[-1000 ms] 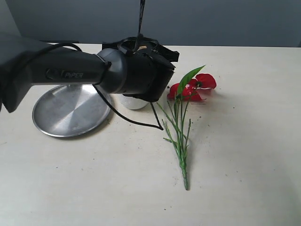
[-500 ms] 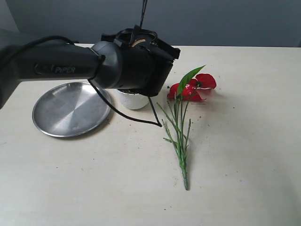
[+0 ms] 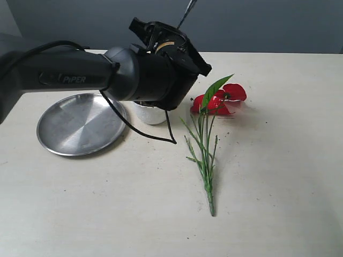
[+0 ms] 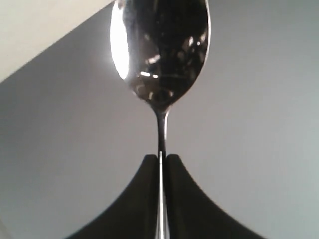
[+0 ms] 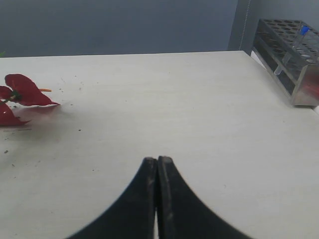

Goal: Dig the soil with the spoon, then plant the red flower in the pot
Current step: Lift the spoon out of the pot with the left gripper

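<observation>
left end effector (image 4: 161, 158) pinched on spoon (image 4: 159, 55) handle, spoon in air. right end effector (image 5: 157, 160) closed, empty. flower (image 3: 213, 101) flat on surface (image 3: 278, 171) beside pot (image 3: 150, 115).

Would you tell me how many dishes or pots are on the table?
2: the steel plate at the left, and the white pot between it and the red flower, partly hidden by the left arm, which may hide more.

The left arm (image 3: 80, 77) hides most of the white pot (image 3: 151, 115) and whatever it holds. Wrist views crop the spoon (image 4: 159, 59) at its bowl tip and the red flower (image 5: 21, 93).
</observation>
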{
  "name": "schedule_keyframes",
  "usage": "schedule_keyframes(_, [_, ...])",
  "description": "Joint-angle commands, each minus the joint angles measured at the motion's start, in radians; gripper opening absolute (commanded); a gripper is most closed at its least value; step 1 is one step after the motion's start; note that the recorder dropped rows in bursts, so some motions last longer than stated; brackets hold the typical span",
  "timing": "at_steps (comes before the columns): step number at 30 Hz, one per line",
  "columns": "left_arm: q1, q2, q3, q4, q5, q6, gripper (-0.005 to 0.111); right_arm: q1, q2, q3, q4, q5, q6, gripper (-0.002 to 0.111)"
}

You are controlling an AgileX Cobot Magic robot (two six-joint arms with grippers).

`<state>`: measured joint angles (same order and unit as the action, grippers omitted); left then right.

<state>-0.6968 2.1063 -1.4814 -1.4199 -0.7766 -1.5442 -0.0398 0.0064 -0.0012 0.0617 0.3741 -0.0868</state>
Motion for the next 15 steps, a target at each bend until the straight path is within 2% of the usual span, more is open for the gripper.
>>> schedule_keyframes(1, [-0.005,-0.012,0.001,0.019,0.072,0.146,0.0,-0.006,-0.006,0.001,-0.001,-0.012,-0.001,-0.001])
schedule_keyframes(6, [-0.005,-0.012,0.001,0.019,0.089,0.254,0.0,-0.006,-0.006,0.001,-0.001,-0.012,-0.001,-0.001])
schedule_keyframes(15, [-0.005,-0.012,0.001,0.019,0.109,0.244,0.0,-0.006,-0.006,0.001,-0.001,-0.012,-0.001,-0.001])
